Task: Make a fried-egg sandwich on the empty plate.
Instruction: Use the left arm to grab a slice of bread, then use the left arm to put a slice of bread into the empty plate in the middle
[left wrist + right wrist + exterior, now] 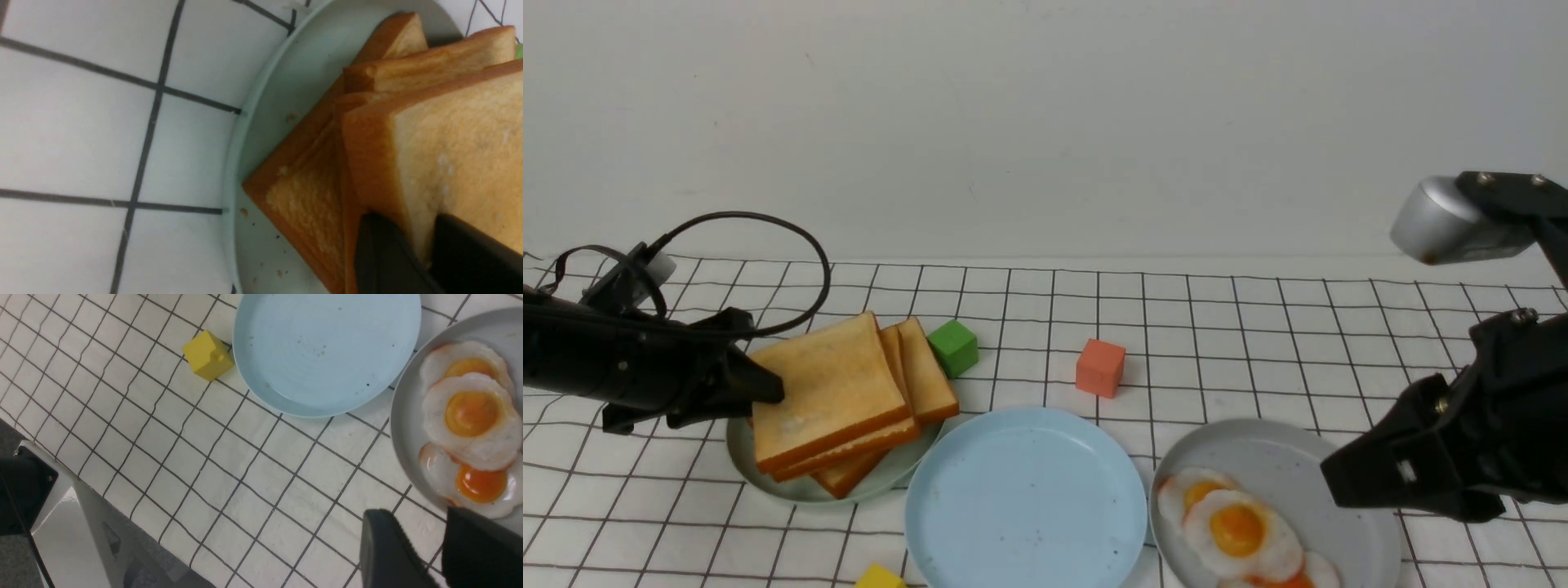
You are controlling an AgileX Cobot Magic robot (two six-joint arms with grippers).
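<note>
A fanned pile of toast slices lies on the pale green plate (809, 490) (286, 81) at the left. My left gripper (772, 390) (421, 232) is shut on the near-left edge of the top toast slice (829, 384) (461, 143), one finger above it and one below. The empty plate (1025, 498) (327, 347), light blue, sits bare in the middle. Fried eggs (1237, 531) (470, 412) overlap on the grey plate (1274, 457) (408, 428) at the right. My right gripper (1339, 482) (425, 531) hovers open by that plate's edge, holding nothing. No fried-egg sandwich is in view.
A green cube (954, 347) stands just behind the toast plate and an orange-red cube (1100, 367) behind the blue plate. A yellow cube (878, 577) (208, 355) sits at the blue plate's near-left rim. The table's near edge shows in the right wrist view.
</note>
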